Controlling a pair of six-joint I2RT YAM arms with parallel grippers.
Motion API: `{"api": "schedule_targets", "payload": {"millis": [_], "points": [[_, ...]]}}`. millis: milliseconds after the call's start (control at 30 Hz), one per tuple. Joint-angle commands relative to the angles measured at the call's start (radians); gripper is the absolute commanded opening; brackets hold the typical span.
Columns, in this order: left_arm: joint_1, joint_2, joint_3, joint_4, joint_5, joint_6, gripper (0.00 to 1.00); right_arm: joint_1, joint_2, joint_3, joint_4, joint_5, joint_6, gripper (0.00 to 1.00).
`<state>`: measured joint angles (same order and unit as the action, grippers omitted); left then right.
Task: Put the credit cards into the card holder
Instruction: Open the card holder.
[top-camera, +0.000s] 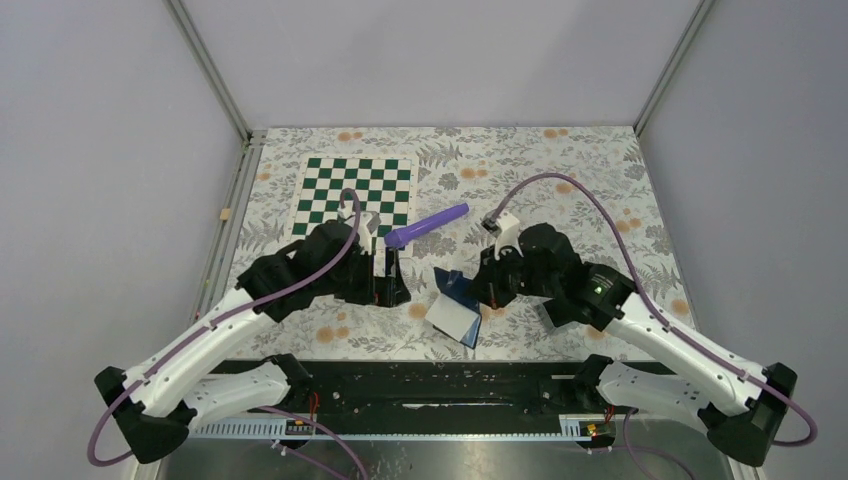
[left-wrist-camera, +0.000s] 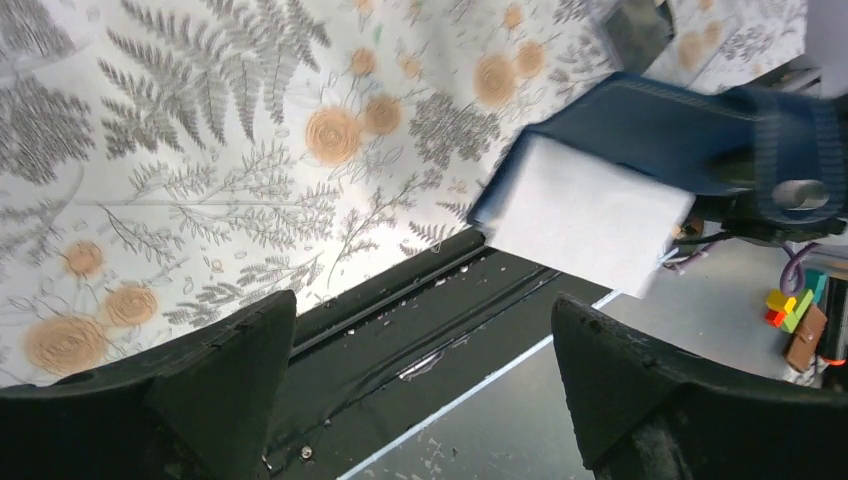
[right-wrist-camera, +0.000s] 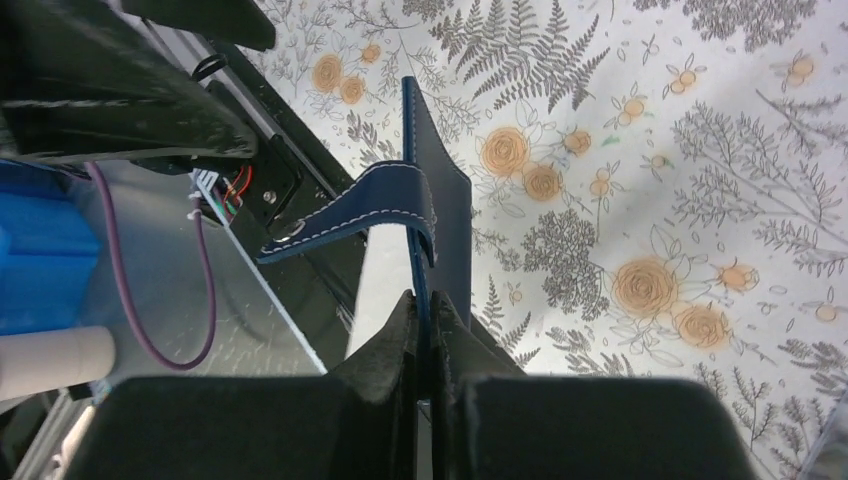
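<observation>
The navy-blue card holder (top-camera: 455, 305) is held half open in the air above the flowered table near its front edge, its pale inner pocket (left-wrist-camera: 580, 215) facing the left arm. My right gripper (top-camera: 487, 292) is shut on one navy flap (right-wrist-camera: 438, 190), holding it edge-up; the snap tab (right-wrist-camera: 350, 215) hangs off to the left. My left gripper (top-camera: 388, 288) is open and empty, left of the card holder (left-wrist-camera: 650, 125) and apart from it, its fingers (left-wrist-camera: 230, 370) spread wide over the table's front edge. No credit card shows clearly in any view.
A green-and-white chessboard mat (top-camera: 355, 195) lies at the back left. A purple cylinder (top-camera: 427, 226) lies between the two arms behind the card holder. A black rail (top-camera: 430, 375) runs along the table's front edge. Small coloured blocks (left-wrist-camera: 795, 305) sit below the table.
</observation>
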<state>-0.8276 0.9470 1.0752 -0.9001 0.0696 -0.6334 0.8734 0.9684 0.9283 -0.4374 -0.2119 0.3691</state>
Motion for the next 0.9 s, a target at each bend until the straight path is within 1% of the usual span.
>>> {"api": "schedule_targets", "payload": {"millis": [0, 100, 167, 300, 433, 567, 733, 867], "points": [[0.072, -0.038, -0.146, 0.183, 0.180, -0.056, 0.97, -0.091, -0.097, -0.057, 0.018, -0.196, 0.038, 0.00], [0.089, -0.025, -0.249, 0.313, 0.279, -0.076, 0.93, -0.132, -0.118, -0.087, 0.041, -0.302, 0.059, 0.00], [0.089, -0.005, -0.288, 0.368, 0.305, -0.093, 0.91, -0.147, -0.125, -0.102, 0.068, -0.348, 0.084, 0.00], [0.089, 0.026, -0.317, 0.413, 0.324, -0.092, 0.88, -0.167, -0.119, -0.124, 0.130, -0.403, 0.152, 0.00], [0.087, 0.044, -0.327, 0.452, 0.356, -0.094, 0.86, -0.173, -0.083, -0.114, 0.147, -0.432, 0.187, 0.00], [0.088, 0.061, -0.319, 0.435, 0.345, -0.090, 0.84, -0.181, -0.073, -0.109, 0.164, -0.436, 0.200, 0.00], [0.088, 0.049, -0.296, 0.337, 0.224, -0.066, 0.82, -0.189, -0.070, -0.100, 0.162, -0.431, 0.201, 0.00], [0.083, 0.058, -0.286, 0.299, 0.221, -0.053, 0.79, -0.191, -0.066, -0.101, 0.161, -0.428, 0.204, 0.00]]}}
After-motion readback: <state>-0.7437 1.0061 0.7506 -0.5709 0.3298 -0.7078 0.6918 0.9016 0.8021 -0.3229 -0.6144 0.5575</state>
